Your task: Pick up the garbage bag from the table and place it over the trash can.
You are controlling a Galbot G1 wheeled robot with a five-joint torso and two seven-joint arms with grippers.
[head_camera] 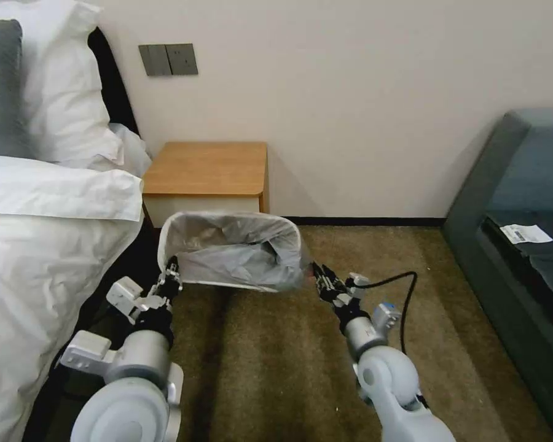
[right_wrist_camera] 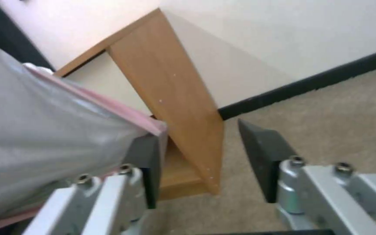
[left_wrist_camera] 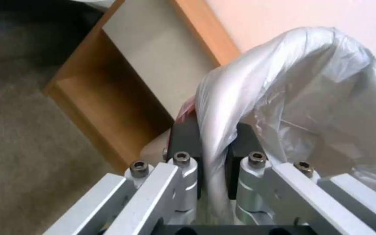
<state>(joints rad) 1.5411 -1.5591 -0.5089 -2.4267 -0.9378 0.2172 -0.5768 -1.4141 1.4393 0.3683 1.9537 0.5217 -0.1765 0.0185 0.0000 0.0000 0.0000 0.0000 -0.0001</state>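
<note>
Left hand [left_wrist_camera: 214,153] is clamped on the rim of the garbage bag [head_camera: 236,248]; right hand [right_wrist_camera: 201,166] stands open beside the bag's pink band. Bag is off the counter [head_camera: 206,167], mouth stretched open low before it. Trash can hidden beneath; seating unconfirmed.

It was a bedroom, most likely a hotel room. A bed [head_camera: 49,245] with white bedding and 2 pillows [head_camera: 55,92] filled the left of the frame. A small wooden desk [head_camera: 207,167] stood against the plain wall at upper centre, under a grey switch plate [head_camera: 168,59]. Brown carpet [head_camera: 276,368] covered the floor, and a dark sofa [head_camera: 522,245] sat at the right edge.
</note>
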